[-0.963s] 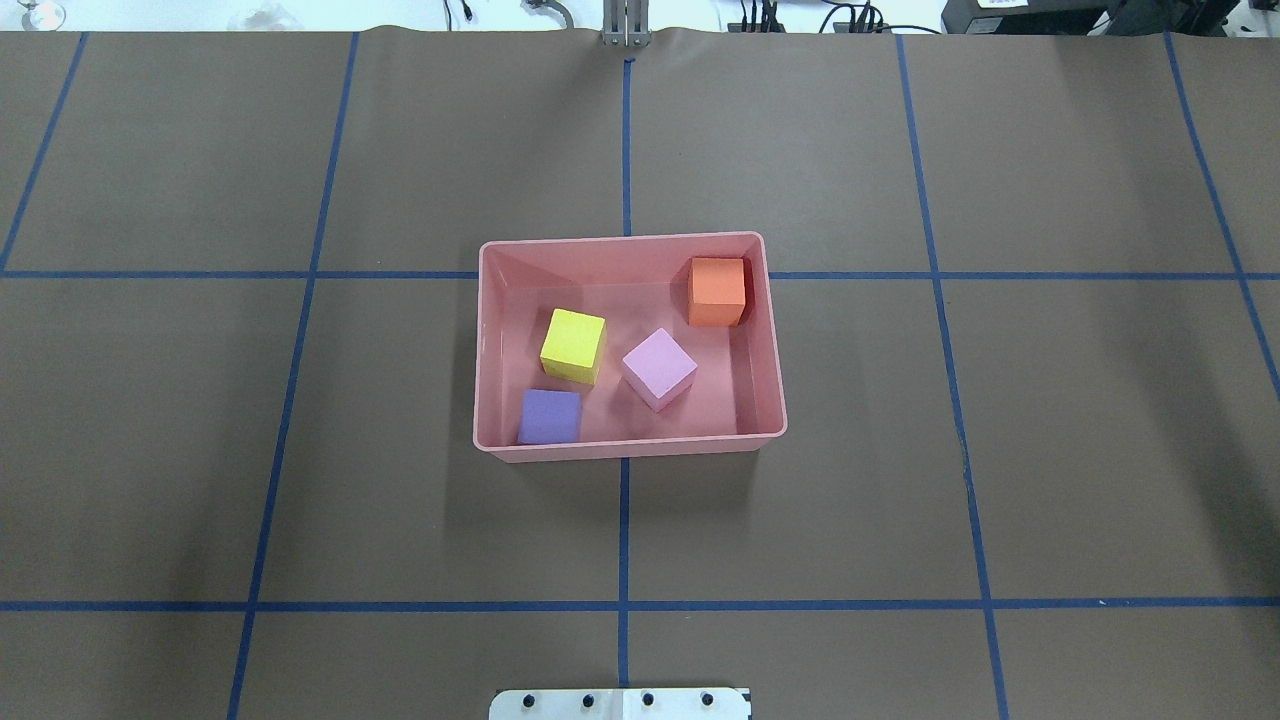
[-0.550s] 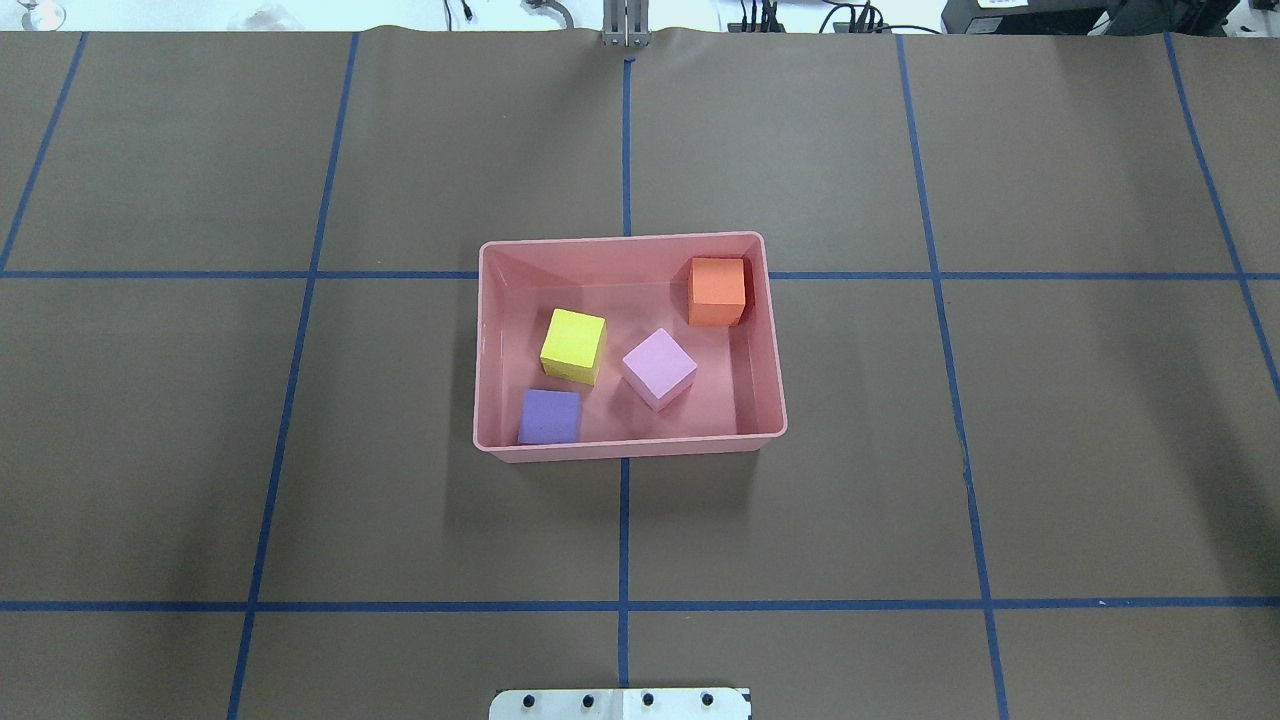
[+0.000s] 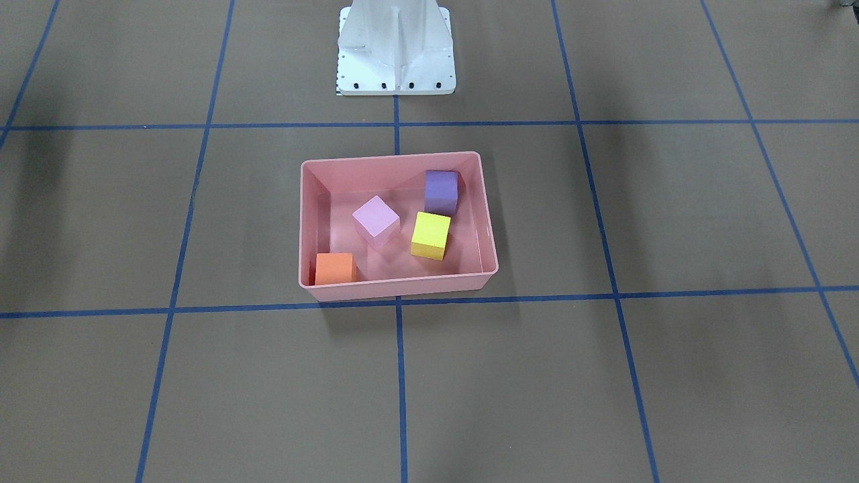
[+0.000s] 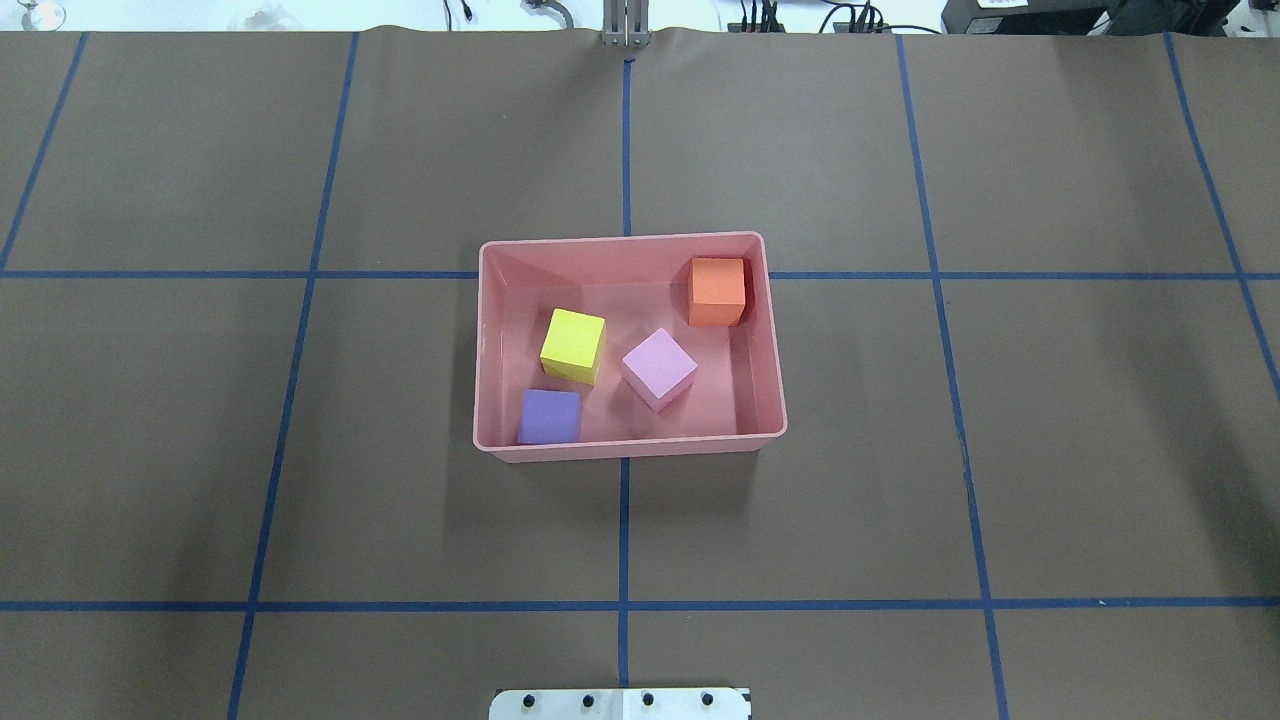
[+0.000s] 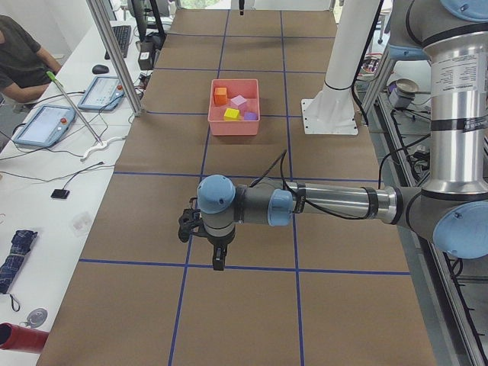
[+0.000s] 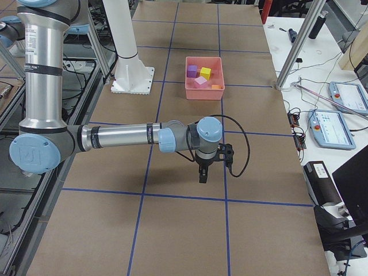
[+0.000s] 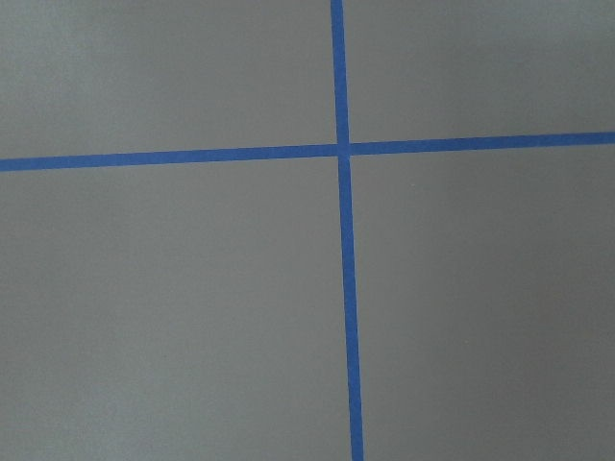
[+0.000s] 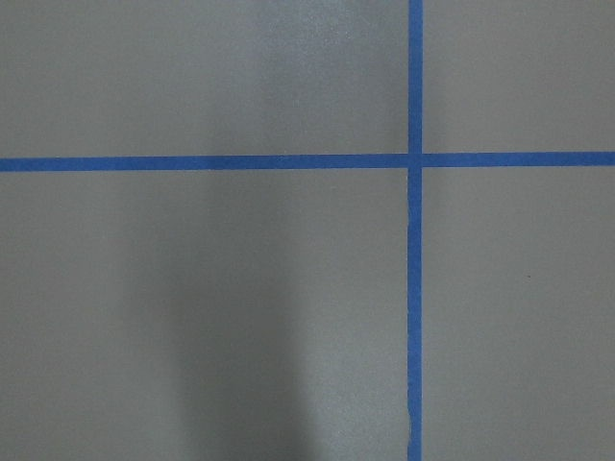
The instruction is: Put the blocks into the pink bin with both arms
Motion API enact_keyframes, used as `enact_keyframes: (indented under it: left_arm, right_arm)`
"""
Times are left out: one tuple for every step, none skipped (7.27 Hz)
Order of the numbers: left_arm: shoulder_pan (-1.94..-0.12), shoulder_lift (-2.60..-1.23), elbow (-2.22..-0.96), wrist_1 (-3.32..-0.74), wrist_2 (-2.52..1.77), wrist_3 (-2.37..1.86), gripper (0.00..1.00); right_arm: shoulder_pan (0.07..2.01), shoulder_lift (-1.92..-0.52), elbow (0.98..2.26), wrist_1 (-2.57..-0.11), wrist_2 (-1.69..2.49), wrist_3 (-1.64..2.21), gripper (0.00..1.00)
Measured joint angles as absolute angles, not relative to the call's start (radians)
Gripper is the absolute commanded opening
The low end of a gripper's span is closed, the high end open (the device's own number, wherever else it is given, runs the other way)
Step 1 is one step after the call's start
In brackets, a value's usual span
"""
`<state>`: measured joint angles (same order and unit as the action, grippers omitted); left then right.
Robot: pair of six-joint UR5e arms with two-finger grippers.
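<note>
Outward from the tips: left fingers (image 5: 219, 261) point straight down over the counter (image 4: 300, 470), well above it. They show in the side view alone, so I cannot tell whether they are wide or narrow; nothing is seen held. Right fingers (image 6: 202, 177) also point down, well above the counter, again seen only from the side, so their spread cannot be told either. Each wrist camera shows bare brown counter and a crossing of tape lines.

Both forearms stretch out low and level, one toward each end of the counter, each well apart from the pink bin (image 4: 620, 239).

The bin sits mid-counter, in front of the white pedestal base (image 3: 396, 47), straddling the centre tape line. All four blocks lie inside it:
- orange block (image 4: 717, 290) in the far right corner, seen from the robot's side, close against the walls.
- lilac block (image 4: 659, 368) near the middle, turned diagonal to the walls, apart from the others.
- yellow block (image 4: 573, 345) on the left half, slightly skewed.
- purple block (image 4: 549, 416) by the near wall, just beside the yellow one; contact cannot be told.

Off the counter's far edge, a seated operator (image 5: 19, 53) and two tablets (image 5: 46, 126) on a white bench.
</note>
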<state>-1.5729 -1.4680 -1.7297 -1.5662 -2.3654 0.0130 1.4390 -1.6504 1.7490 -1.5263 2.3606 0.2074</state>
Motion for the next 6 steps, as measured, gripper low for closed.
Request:
enact_keyframes:
  left_arm:
    - [-1.573, -1.468, -1.73, -1.566, -2.365, 0.013, 1.0]
    - [-1.572, -1.469, -1.731, -1.566, -2.366, 0.012, 1.0]
    - [-1.572, -1.47, -1.731, -1.567, -2.366, 0.012, 1.0]
    - [-1.572, -1.47, -1.731, -1.567, -2.366, 0.012, 1.0]
    - [-1.572, -1.471, -1.731, -1.567, -2.367, 0.012, 1.0]
    - [-1.572, -1.471, -1.731, -1.567, -2.366, 0.012, 1.0]
  right_arm:
    - [1.439, -1.645, 1.749, -1.526, 2.361, 0.21, 1.0]
    - [1.438, -1.64, 1.748, -1.527, 2.361, 0.214, 1.0]
    - [1.438, -1.637, 1.747, -1.527, 2.362, 0.215, 1.0]
    - [1.438, -1.636, 1.746, -1.528, 2.362, 0.217, 1.0]
    - [1.437, -1.636, 1.745, -1.528, 2.362, 0.218, 1.0]
    - [1.435, -1.635, 1.744, -1.528, 2.362, 0.219, 1.0]
